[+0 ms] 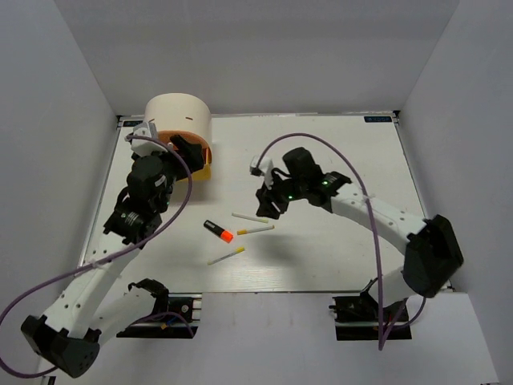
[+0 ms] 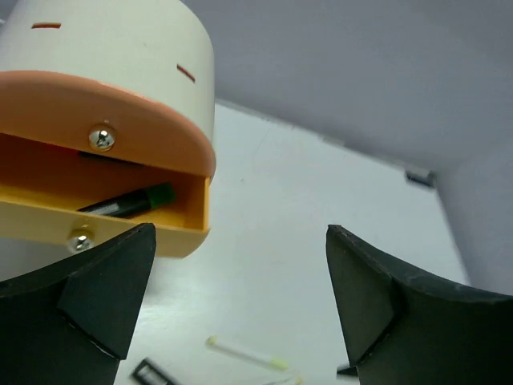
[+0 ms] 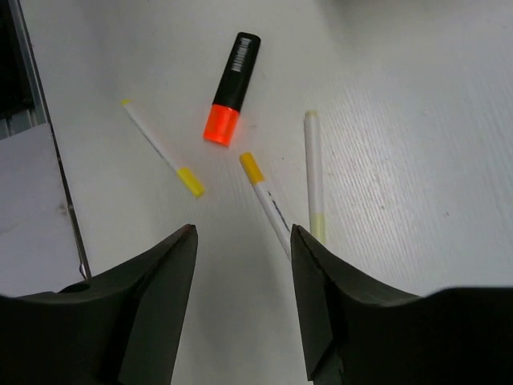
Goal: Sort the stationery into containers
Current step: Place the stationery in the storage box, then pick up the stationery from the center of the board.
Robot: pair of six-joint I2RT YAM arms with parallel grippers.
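Note:
The cream drum organiser (image 1: 178, 112) stands at the far left; in the left wrist view (image 2: 120, 56) its orange drawer (image 2: 104, 233) is open with the green-capped highlighter (image 2: 132, 202) inside. My left gripper (image 1: 191, 154) (image 2: 240, 281) is open and empty, just in front of and above that drawer. The orange-capped highlighter (image 1: 217, 231) (image 3: 230, 80) lies mid-table with three thin sticks (image 1: 250, 217) (image 1: 256, 230) (image 1: 226, 256) around it. My right gripper (image 1: 268, 202) (image 3: 244, 265) is open and empty above the sticks (image 3: 163, 150) (image 3: 267, 196) (image 3: 314, 172). The pink highlighter and the eraser are out of view.
White walls enclose the white table (image 1: 337, 257) on three sides. The purple cables of both arms loop over the table. The table's front edge (image 3: 48, 144) shows in the right wrist view.

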